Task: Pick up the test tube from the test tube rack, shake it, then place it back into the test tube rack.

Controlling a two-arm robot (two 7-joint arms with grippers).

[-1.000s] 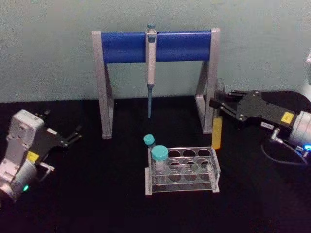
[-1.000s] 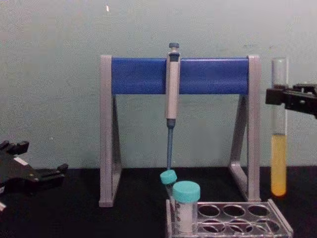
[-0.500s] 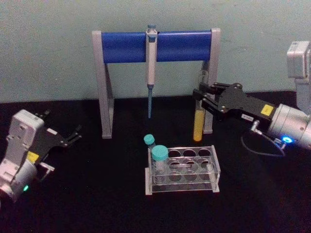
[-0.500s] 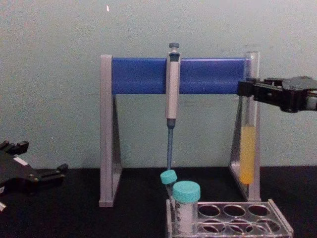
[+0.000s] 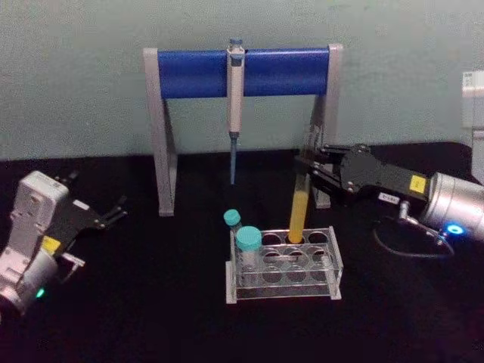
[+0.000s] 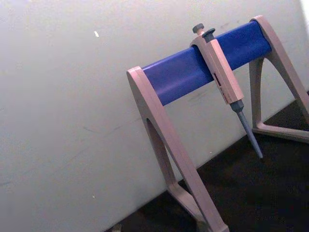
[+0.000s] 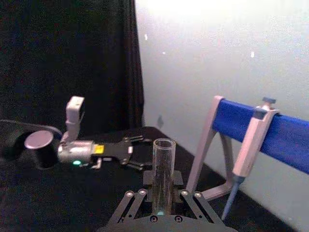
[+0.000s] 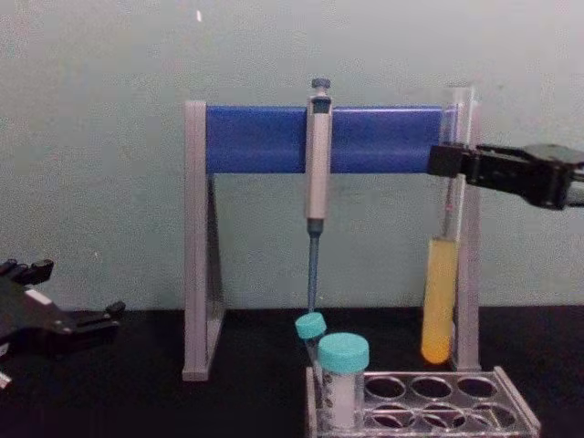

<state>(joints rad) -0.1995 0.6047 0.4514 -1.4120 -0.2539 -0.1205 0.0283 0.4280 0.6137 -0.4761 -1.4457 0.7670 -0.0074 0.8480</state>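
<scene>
Glass test tube (image 5: 300, 204), yellow-orange liquid, clamped by right gripper (image 5: 305, 168); chest view reveals bottom clear above plastic rack (image 8: 422, 402); left gripper (image 5: 113, 212) spread.

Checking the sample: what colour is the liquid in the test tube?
Yellow-orange, in the lower part of the test tube; clearest in the chest view.

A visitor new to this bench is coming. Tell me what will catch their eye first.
The yellow-orange test tube stands out first, pinched at its upper part by the right gripper and hanging slightly tilted just above the test tube rack. Behind stands the blue-barred pipette stand; the left gripper rests open at far left.
</scene>
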